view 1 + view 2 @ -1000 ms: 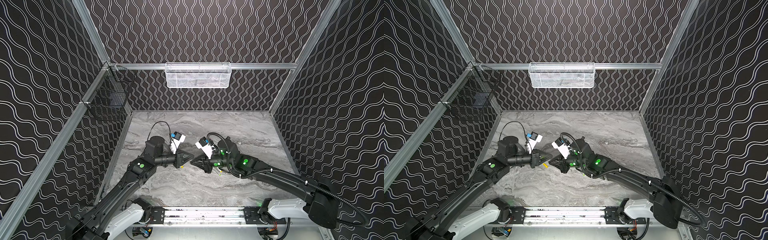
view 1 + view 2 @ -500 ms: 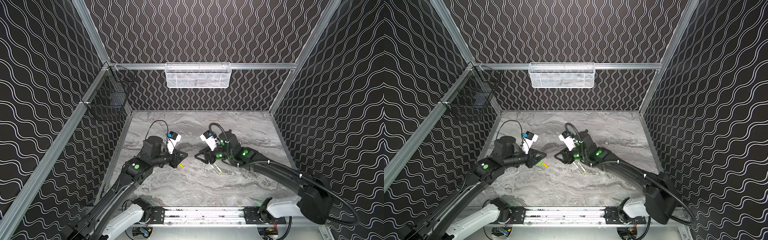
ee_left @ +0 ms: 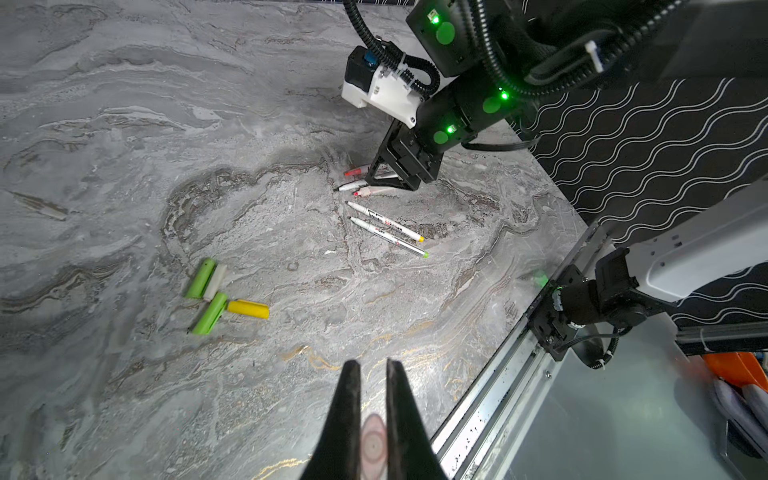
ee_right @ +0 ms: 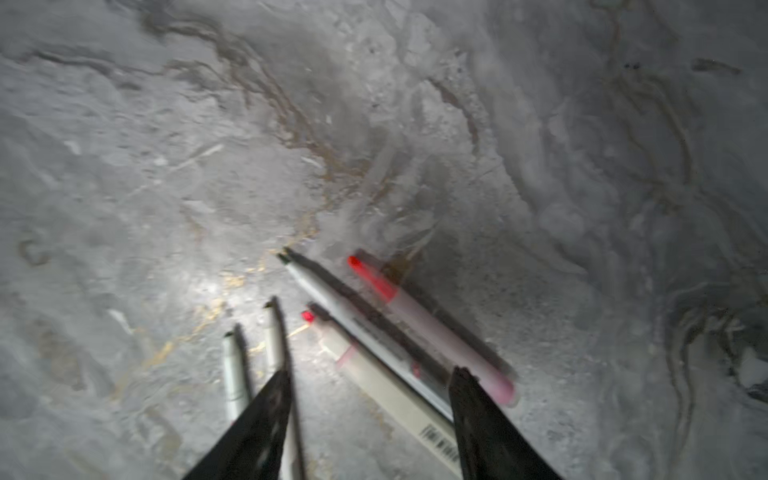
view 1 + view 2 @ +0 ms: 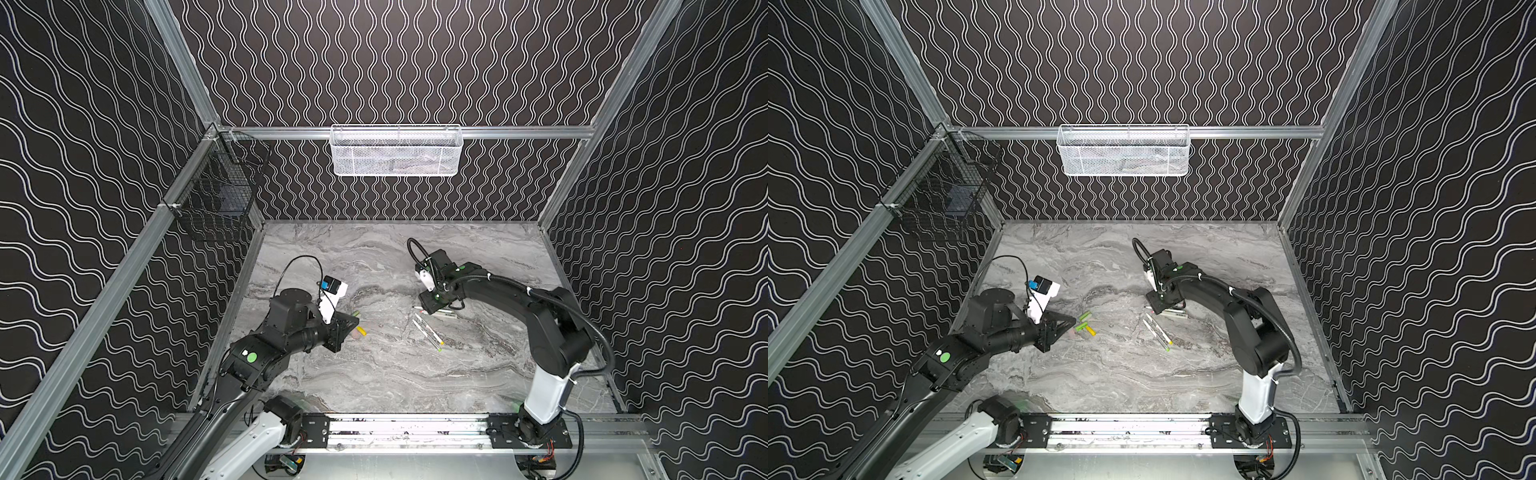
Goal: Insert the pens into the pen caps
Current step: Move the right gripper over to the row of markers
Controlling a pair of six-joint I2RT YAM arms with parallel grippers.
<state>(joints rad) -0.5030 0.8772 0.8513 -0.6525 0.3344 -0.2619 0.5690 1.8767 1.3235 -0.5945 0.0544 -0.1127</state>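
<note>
This is a robotics lab test cell. Silver aluminium profile bars [image 5: 519, 132] frame a closed booth whose walls are black panels printed with white wavy lines [image 5: 83, 166]. The working surface is a grey marble-patterned tabletop [image 5: 374, 374]. Along its near edge runs a silver metal mounting rail [image 5: 407, 426], and two black-and-white jointed robot arms are bolted to it, left [image 5: 253, 357] and right [image 5: 552, 328]. They have exposed cables and small green status lights [image 3: 504, 95]. A white mesh basket [image 5: 395, 151] and a black wire basket [image 5: 216, 195] hang from the frame bars.
</note>
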